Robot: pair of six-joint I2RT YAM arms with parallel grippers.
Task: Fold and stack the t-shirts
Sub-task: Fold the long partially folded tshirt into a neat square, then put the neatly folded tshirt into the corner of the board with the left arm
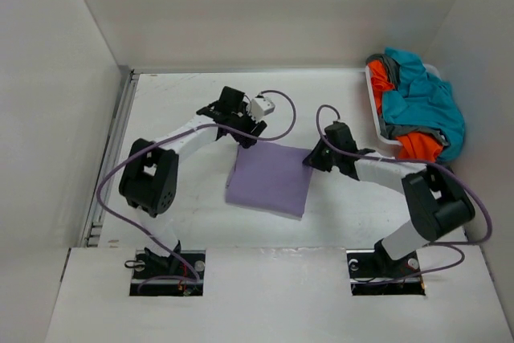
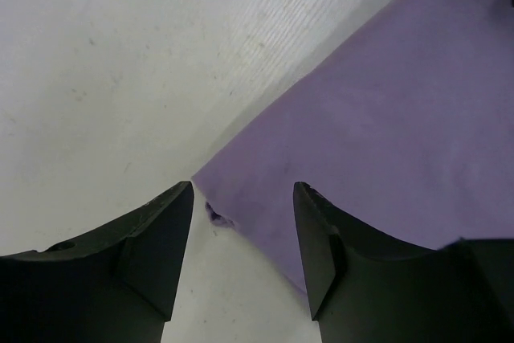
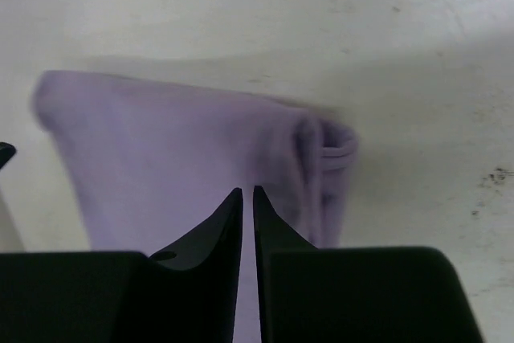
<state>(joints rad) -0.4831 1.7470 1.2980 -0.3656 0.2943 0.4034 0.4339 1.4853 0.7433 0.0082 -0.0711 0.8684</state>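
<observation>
One lavender t-shirt [image 1: 269,179], three heaped t-shirts [image 1: 418,102] in basket [image 1: 374,112]; left pincer [image 2: 243,190] open, right pincer [image 3: 247,192] almost closed.

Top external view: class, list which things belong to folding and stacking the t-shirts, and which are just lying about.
Part of the job:
lavender t-shirt, folded on the table
teal t-shirt, orange t-shirt, dark grey t-shirt, heaped in the basket

Just lying about:
white basket
table

Lavender shirt [image 1: 269,178] folded, centre, teal shirt [image 1: 422,102], orange shirt [image 1: 419,147], grey shirt [image 1: 399,128] heaped (crumpled) far right
</observation>
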